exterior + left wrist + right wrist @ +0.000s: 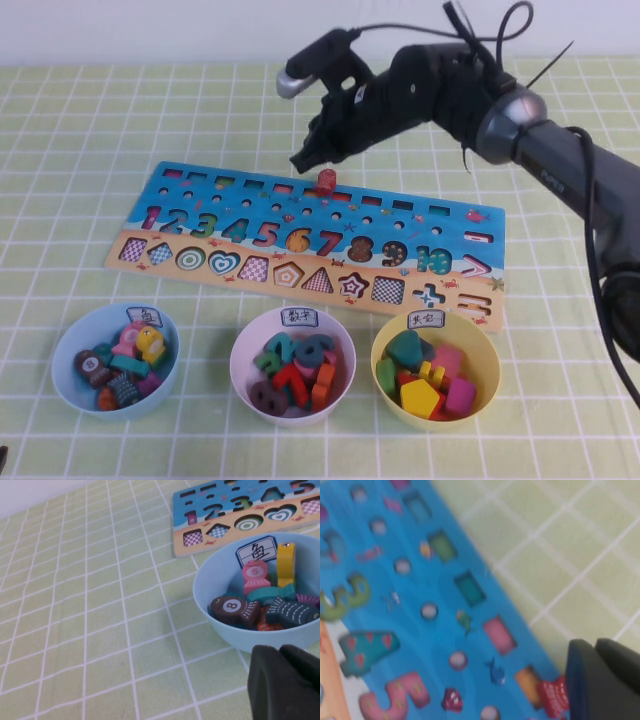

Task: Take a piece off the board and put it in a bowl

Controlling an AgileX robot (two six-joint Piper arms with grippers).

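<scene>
Long wooden puzzle board [420,605] with a blue surface (rectangular slots, round holes, number slots) lies on green checked cloth [560,545]. Small red block [551,697] sits on the board below the black right gripper [600,680].

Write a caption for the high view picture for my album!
Right gripper is just above a red piece standing on the board; three bowls wait.
</scene>
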